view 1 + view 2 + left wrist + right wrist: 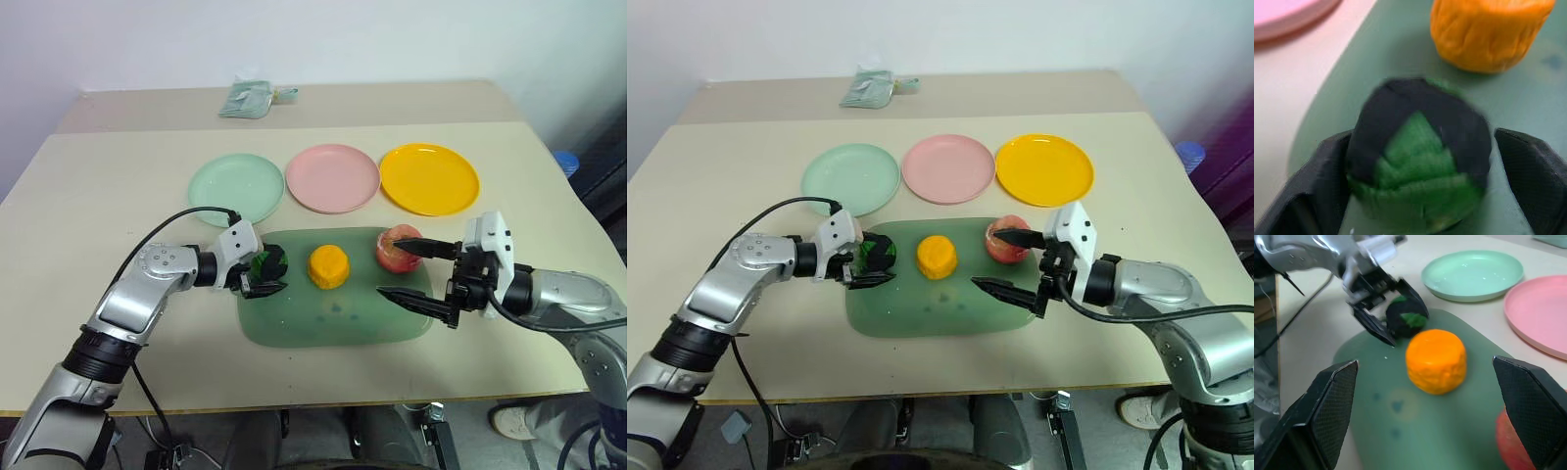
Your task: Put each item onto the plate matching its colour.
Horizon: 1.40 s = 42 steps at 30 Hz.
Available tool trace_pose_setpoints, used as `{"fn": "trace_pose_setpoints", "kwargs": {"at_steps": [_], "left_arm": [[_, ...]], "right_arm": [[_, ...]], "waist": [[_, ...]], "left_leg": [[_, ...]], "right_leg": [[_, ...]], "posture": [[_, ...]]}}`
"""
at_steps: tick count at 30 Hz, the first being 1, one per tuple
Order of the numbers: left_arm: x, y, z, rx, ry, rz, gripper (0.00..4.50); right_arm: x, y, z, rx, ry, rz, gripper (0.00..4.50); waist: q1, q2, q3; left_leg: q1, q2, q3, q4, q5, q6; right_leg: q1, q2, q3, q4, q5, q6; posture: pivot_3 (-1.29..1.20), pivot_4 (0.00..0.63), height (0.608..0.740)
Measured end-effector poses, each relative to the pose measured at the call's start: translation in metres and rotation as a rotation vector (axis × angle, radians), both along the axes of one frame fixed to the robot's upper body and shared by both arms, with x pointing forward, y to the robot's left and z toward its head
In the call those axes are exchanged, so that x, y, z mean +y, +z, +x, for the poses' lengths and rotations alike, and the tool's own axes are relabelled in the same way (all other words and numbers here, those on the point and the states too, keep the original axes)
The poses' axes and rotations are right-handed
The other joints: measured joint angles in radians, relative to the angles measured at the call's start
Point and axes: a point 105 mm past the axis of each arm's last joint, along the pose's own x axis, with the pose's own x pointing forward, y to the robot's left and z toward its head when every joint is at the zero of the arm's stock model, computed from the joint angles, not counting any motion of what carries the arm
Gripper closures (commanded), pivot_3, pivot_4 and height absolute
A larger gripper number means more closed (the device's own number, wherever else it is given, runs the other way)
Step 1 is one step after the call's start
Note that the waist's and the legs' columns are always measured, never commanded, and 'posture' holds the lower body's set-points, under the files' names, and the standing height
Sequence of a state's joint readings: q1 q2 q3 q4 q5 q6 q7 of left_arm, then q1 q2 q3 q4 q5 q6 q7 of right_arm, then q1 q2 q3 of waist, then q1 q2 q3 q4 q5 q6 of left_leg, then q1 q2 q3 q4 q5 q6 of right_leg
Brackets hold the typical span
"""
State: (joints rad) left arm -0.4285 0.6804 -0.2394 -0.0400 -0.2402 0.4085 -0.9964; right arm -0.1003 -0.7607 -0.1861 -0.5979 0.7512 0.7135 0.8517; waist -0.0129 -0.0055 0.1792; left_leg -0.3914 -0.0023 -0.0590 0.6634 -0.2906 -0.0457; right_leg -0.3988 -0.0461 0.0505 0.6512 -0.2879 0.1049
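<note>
A dark green fruit with black patches (270, 262) sits at the left end of the green mat (333, 318), and my left gripper (266, 274) is closing around it, one finger on each side. The lumpy orange-yellow fruit (328, 266) stands in the middle of the mat. The pink-red apple (392, 255) is at the mat's far right corner. My right gripper (397, 267) is open beside the apple, with its upper finger lying over it. Behind the mat lie the mint green plate (236, 188), the pink plate (333, 178) and the yellow plate (429, 178), with nothing on them.
A small greenish packet (250, 100) lies at the back of the table. A blue object (566, 162) stands off the table's right edge. Bare tabletop surrounds the mat on the left, on the right and in front.
</note>
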Motion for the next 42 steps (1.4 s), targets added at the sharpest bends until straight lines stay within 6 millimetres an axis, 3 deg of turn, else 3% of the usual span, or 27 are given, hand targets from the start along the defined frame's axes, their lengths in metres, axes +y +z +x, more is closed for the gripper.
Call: {"fn": "trace_pose_setpoints", "kwargs": {"at_steps": [3,6,10,14,17,19,24,27,30,35,37,40,42], "left_arm": [[-0.003,0.012,0.004,-0.011,0.028,-0.104,1.78],[0.011,0.039,0.017,-0.076,0.125,-0.222,1.78],[0.045,0.074,0.060,-0.218,0.393,-0.273,1.78],[0.071,0.069,0.098,-0.229,0.632,-0.251,1.78],[0.073,0.050,0.111,-0.167,0.707,-0.233,1.03],[0.075,0.043,0.117,-0.150,0.740,-0.217,0.09],[0.079,0.056,0.119,-0.224,0.739,-0.229,0.04],[0.090,0.071,0.104,-0.302,0.705,-0.261,0.04],[0.091,0.072,0.069,-0.322,0.574,-0.276,0.04],[0.058,0.031,-0.011,-0.168,0.268,-0.203,0.04],[0.048,0.019,-0.034,-0.117,0.193,-0.178,0.04],[0.033,0.012,-0.061,-0.071,0.111,-0.185,0.00],[0.027,0.012,-0.070,-0.058,0.089,-0.194,0.00]], "right_arm": [[0.000,-0.001,0.000,0.002,-0.013,0.004,0.00],[-0.001,-0.002,0.000,0.008,-0.021,0.004,0.00],[0.002,0.001,0.002,-0.008,-0.021,0.009,0.00],[0.015,0.004,0.007,-0.036,0.006,0.030,0.00],[0.023,0.009,0.015,-0.064,0.009,0.037,0.00],[0.029,0.012,0.021,-0.078,0.004,0.037,0.00],[0.056,0.013,0.033,-0.104,-0.010,0.039,0.00],[0.072,0.011,0.038,-0.119,-0.023,0.015,0.00],[0.078,-0.003,0.044,-0.078,-0.043,-0.027,0.00],[0.076,-0.038,0.059,0.033,-0.116,-0.161,0.00],[0.071,-0.046,0.065,0.054,-0.152,-0.184,0.00],[0.068,-0.051,0.068,0.066,-0.168,-0.203,0.86],[0.069,-0.051,0.068,0.068,-0.168,-0.202,1.69]], "waist": [[0.000,0.000,0.000],[0.000,0.000,0.000],[0.002,-0.001,0.000],[0.002,-0.001,0.000],[0.001,-0.001,0.001],[0.000,-0.002,0.001],[-0.007,-0.002,0.001],[-0.009,-0.002,0.001],[-0.008,-0.002,0.001],[0.004,-0.002,0.001],[0.004,-0.002,0.000],[0.000,-0.002,0.001],[-0.002,-0.002,0.001]], "left_leg": [[0.000,0.000,-0.001,0.001,0.000,0.000],[0.000,0.001,-0.001,0.001,0.000,0.000],[0.001,0.000,-0.001,0.002,0.000,0.000],[0.000,-0.001,-0.001,0.002,0.000,0.000],[-0.001,-0.001,-0.001,0.002,0.000,0.000],[-0.001,-0.001,-0.001,0.002,0.000,0.000],[-0.003,-0.001,0.000,0.002,0.001,-0.001],[-0.004,0.000,0.001,0.001,0.001,-0.002],[-0.004,0.001,0.001,0.001,0.001,-0.002],[-0.004,0.000,0.000,0.001,0.001,-0.002],[-0.004,0.000,0.000,0.001,0.001,-0.002],[-0.003,0.001,0.000,0.001,0.001,-0.002],[-0.003,0.001,0.000,0.000,0.001,-0.002]], "right_leg": [[0.000,0.000,0.000,0.000,0.000,0.000],[0.000,0.000,0.000,0.001,0.000,0.000],[0.001,0.000,-0.001,0.001,0.000,0.000],[0.000,0.000,-0.001,0.001,0.000,0.001],[-0.001,0.000,-0.001,0.001,0.000,0.001],[-0.002,0.000,-0.001,0.002,0.000,0.001],[-0.006,0.000,0.000,0.005,0.000,0.001],[-0.009,-0.001,0.001,0.006,0.000,0.001],[-0.009,-0.002,0.002,0.006,0.000,0.001],[-0.007,-0.005,0.001,0.005,0.000,0.001],[-0.006,-0.005,0.001,0.005,0.000,0.001],[-0.006,-0.004,0.001,0.005,0.000,0.000],[-0.006,-0.004,0.001,0.005,0.000,0.000]], "posture": [[0.00,0.150,0.740],[0.00,0.150,0.740],[0.00,0.150,0.740],[0.00,0.150,0.740],[0.00,0.150,0.740],[0.00,0.150,0.740],[0.00,0.150,0.740],[0.00,0.150,0.740],[0.00,0.150,0.740],[0.00,0.150,0.740],[0.00,0.150,0.740],[0.00,0.150,0.740],[0.00,0.150,0.740]]}}
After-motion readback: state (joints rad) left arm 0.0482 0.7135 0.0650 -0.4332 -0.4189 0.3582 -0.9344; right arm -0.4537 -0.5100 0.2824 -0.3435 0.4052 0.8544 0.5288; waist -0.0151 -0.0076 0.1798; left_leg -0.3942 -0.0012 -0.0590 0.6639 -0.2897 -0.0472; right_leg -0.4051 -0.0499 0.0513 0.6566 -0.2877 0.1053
